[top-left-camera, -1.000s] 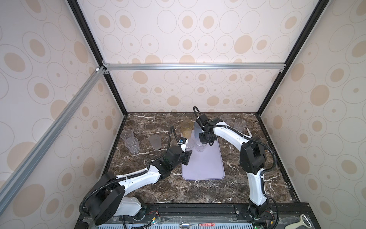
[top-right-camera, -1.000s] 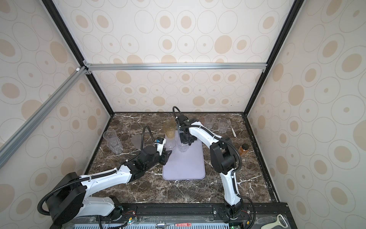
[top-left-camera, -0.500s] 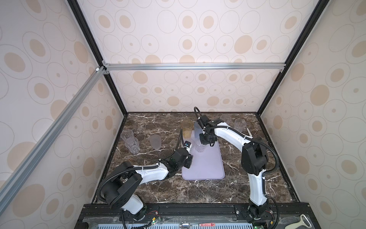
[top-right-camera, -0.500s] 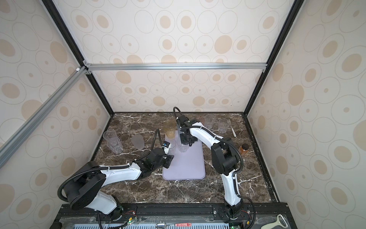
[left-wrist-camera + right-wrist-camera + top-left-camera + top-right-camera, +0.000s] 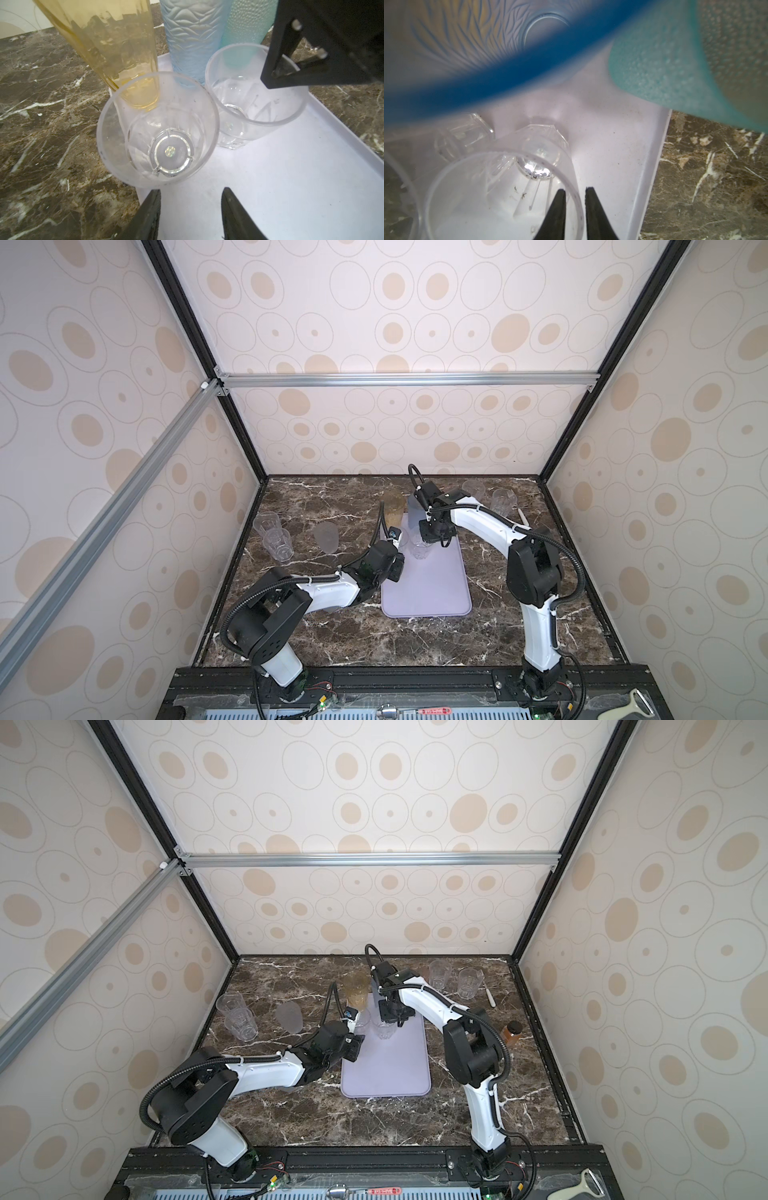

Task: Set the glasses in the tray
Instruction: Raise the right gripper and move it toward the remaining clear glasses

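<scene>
Tray (image 5: pixel 432 593): we see it, pale lavender, lying in the middle of the desk (image 5: pixel 353 639), its long side running near to far.
On the tray: amber glass (image 5: pixel 116 52), grey-blue glass (image 5: pixel 191 37) and teal glass (image 5: pixel 247 27) stand upright at the far end. Just nearer stand the left clear glass (image 5: pixel 158 128), by the left rim, and the right clear glass (image 5: pixel 477 187).
Off the tray: a clear pair (image 5: pixel 277 543) and a frosted glass (image 5: pixel 326 537) on the left; two far clear glasses (image 5: pixel 503 502) on the right.
Right end effector (image 5: pixel 575 192): part open around the wall of the right clear glass, one finger inside the rim and one outside.
Left end effector (image 5: pixel 191 193): open and empty, just near of the left clear glass, not touching it.
Handling: we judge all of these light, stiff, thin-walled and smooth, hence slippery and quick to tip. A pinch on the rim wall, or a span across the body low down, should suit them.
Change from the earlier frame: the left arm's shoulder and elbow have folded in and come down, while its end effector has stayed at the tray's left rim. The right arm has not moved.
</scene>
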`<state>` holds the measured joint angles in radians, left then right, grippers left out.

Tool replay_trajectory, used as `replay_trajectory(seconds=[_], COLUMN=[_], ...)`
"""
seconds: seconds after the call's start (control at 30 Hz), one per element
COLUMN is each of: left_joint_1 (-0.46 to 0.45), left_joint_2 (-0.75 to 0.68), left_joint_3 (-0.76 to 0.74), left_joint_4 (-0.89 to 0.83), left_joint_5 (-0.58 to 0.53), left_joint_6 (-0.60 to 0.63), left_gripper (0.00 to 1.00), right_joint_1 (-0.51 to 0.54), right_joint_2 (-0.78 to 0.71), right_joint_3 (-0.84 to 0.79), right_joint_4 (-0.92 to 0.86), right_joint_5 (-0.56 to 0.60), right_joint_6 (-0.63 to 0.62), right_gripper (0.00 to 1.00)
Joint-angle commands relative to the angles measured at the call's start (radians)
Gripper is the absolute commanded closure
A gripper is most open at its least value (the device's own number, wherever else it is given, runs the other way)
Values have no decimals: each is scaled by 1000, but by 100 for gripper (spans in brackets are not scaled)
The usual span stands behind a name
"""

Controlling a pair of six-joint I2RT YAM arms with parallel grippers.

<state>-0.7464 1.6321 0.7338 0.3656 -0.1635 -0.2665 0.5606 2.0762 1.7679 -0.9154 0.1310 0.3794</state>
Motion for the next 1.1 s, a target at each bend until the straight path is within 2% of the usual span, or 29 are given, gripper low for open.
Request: replay_trajectory(seconds=[0.0,0.43,0.6,0.8,0.93,1.07], left_joint_1=[10,9,10,9,9,11], left_joint_2=[22,-70,-155,-293,-382,-430], left_joint_3=[48,28,0,-59,-110,-124], left_joint_4=[25,-10,-43,-32,-2,-31], left_joint_5=[-11,13,-5,-107,-225,-282], left_joint_6=[33,9,2,15,13,64], left_gripper=[52,51,51,45,35,27], right_joint_1=[-4,-11,-16,-99,-192,-274], right_joint_2=[-16,15,-76,-217,-256,-262], right_joint_3=[-2,34,46,42,7,-30], right_joint_4=[-7,8,-26,-30,33,141], right_joint_5=[3,-1,6,8,28,-1], right_joint_6=[5,4,-22,-27,2,84], right_gripper=[79,79,70,67,65,62])
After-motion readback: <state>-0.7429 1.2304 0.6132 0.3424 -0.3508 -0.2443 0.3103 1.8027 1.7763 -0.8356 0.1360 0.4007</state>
